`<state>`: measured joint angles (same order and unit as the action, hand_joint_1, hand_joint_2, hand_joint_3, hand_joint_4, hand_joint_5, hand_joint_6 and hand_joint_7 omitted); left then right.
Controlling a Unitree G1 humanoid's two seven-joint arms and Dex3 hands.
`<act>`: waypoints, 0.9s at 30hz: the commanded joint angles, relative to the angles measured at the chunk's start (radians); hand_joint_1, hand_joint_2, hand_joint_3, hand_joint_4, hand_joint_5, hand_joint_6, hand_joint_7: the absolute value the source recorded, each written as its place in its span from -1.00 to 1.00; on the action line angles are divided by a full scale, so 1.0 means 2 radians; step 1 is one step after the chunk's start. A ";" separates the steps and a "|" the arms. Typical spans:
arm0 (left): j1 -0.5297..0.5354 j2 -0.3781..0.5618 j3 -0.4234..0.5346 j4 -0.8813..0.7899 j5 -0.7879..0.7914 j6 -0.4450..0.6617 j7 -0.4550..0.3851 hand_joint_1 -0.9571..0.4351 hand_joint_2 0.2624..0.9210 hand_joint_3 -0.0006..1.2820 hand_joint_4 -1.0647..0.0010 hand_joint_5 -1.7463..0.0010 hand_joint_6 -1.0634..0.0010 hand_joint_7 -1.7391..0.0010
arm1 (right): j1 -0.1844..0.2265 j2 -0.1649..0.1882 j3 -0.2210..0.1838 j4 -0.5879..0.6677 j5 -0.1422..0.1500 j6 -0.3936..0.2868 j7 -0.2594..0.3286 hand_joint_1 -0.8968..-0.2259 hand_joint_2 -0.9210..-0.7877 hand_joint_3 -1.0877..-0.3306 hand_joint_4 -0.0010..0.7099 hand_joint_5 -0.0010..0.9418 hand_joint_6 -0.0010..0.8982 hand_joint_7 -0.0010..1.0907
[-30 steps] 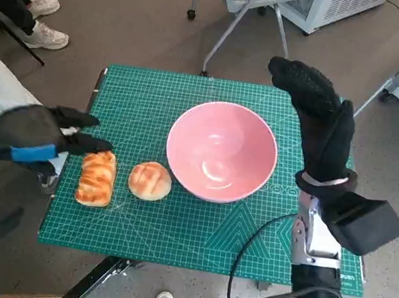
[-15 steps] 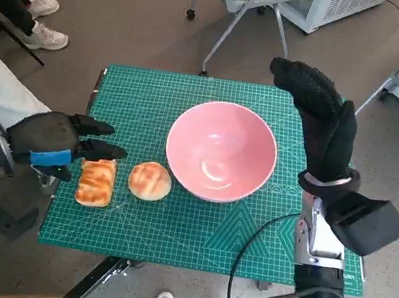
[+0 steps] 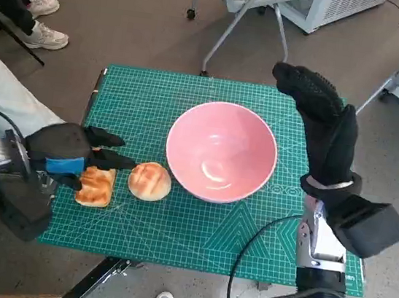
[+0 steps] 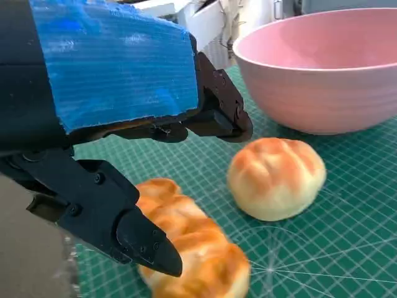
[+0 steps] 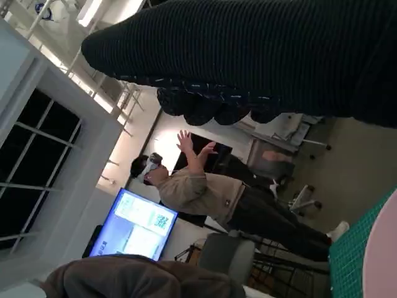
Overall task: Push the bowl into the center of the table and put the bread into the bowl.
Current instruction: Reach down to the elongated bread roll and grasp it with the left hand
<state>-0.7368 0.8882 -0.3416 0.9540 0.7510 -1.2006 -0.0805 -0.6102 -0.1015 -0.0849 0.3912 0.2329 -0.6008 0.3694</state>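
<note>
A pink bowl (image 3: 221, 150) stands empty near the middle of the green cutting mat (image 3: 195, 237). To its left lie a round bun (image 3: 150, 181) and a longer glazed loaf (image 3: 95, 185). My left hand (image 3: 74, 153) hovers over the loaf with fingers spread, holding nothing. In the left wrist view the loaf (image 4: 189, 245) lies just beneath the black fingers (image 4: 133, 233), with the bun (image 4: 276, 178) and the bowl (image 4: 322, 74) beyond. My right hand (image 3: 321, 117) is raised beside the bowl's right rim, fingers extended and empty.
Chair legs (image 3: 235, 21) stand beyond the mat's far edge. A person's shoes (image 3: 43, 22) are at the upper left. In the right wrist view a person (image 5: 205, 192) stands with raised hands by a lit screen (image 5: 133, 226).
My left hand has moved rightward and down over the loaf, its fingertips now reaching toward the bun. The right hand, the bowl and both breads have stayed put.
</note>
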 commanded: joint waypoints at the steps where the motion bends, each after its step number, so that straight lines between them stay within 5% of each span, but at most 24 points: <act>1: -0.013 -0.005 -0.016 0.011 0.011 -0.003 0.005 0.03 0.27 -0.99 0.19 1.00 0.08 1.00 | 0.013 -0.001 -0.003 0.000 0.003 0.006 0.002 -0.48 -1.00 -0.33 -0.50 -1.00 -1.00 0.14; 27: -0.014 -0.030 -0.037 0.063 -0.054 0.055 -0.105 0.32 0.55 -0.95 -0.05 0.98 -0.15 0.95 | 0.024 0.004 -0.006 -0.011 0.006 0.009 0.000 -0.50 -1.00 -0.32 -0.51 -1.00 -1.00 0.15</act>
<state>-0.7780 0.8426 -0.3981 1.0683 0.6457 -1.1123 -0.2548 -0.5918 -0.0999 -0.0952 0.3678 0.2374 -0.5975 0.3689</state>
